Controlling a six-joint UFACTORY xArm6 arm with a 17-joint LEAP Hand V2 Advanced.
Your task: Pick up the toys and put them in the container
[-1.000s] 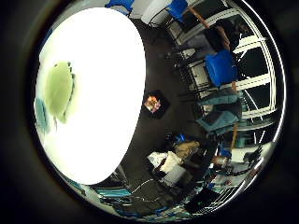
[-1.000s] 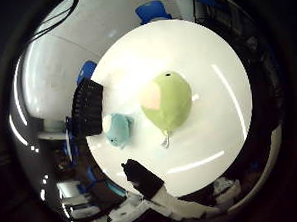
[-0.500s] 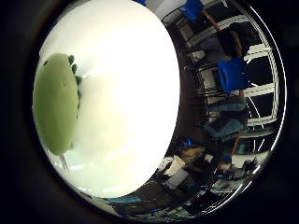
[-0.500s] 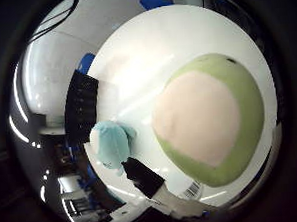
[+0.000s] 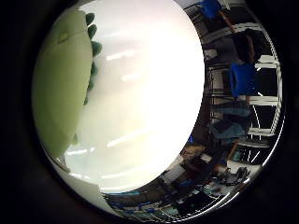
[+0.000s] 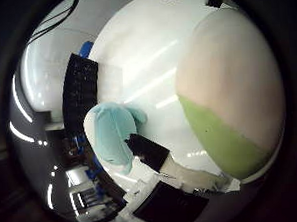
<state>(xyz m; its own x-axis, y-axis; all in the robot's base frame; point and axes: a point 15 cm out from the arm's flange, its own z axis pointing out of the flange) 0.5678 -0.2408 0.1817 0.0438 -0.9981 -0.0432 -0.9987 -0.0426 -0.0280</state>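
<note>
A big plush toy, green with a pale pink patch [image 6: 227, 87], lies on the white round table [image 5: 149, 93] and fills much of the right thumb side palm view, so it is close to the palm. Its green side also shows in the right little finger side palm view [image 5: 61, 89]. A small teal plush toy [image 6: 110, 133] lies on the table right beside it. A black slatted container [image 6: 81, 95] stands at the table's edge, past the teal toy. A black and white part of my hand [image 6: 157, 176] reaches in next to the teal toy.
Blue chairs [image 5: 245, 79] and desks stand on the dark floor beyond the table's far side. Bare white tabletop stretches away from the green toy toward those chairs.
The palm has come down much closer to the table. The green toy and the teal toy now fill far more of the views. The toys themselves have not visibly moved.
</note>
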